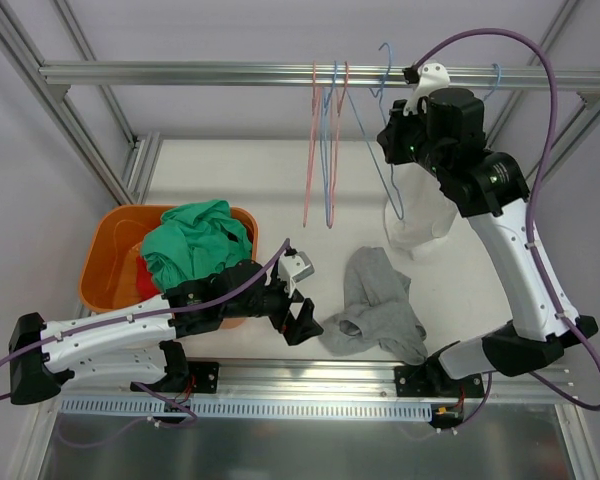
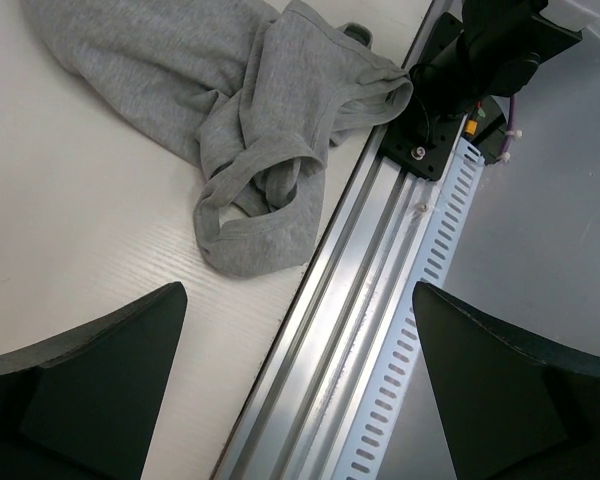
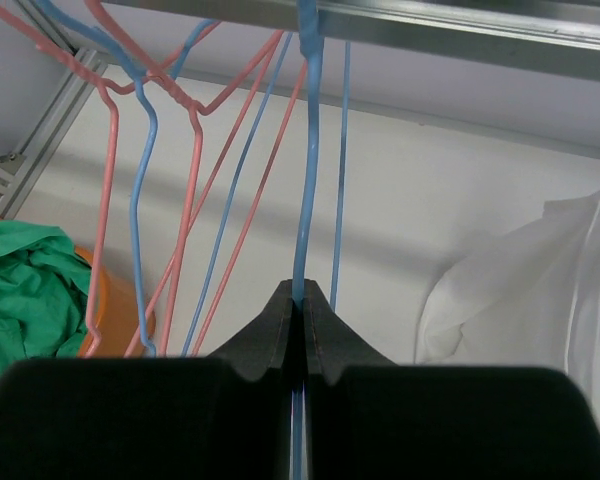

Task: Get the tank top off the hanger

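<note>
A grey tank top (image 1: 375, 305) lies crumpled on the table near the front edge, off any hanger; it also shows in the left wrist view (image 2: 260, 120). My left gripper (image 1: 302, 325) is open and empty just left of it, over the table's front rail (image 2: 298, 380). My right gripper (image 1: 392, 140) is raised near the rail and shut on the wire of a blue hanger (image 3: 308, 200), which hangs from the rail (image 1: 385, 60). A white garment (image 1: 415, 225) hangs below and right of that gripper (image 3: 520, 290); what holds it up is hidden.
Several pink and blue empty hangers (image 1: 325, 150) hang from the top rail (image 1: 230, 73). An orange bin (image 1: 105, 255) at the left holds green (image 1: 195, 245) and red clothes. An aluminium rail (image 2: 380, 300) runs along the table's front edge.
</note>
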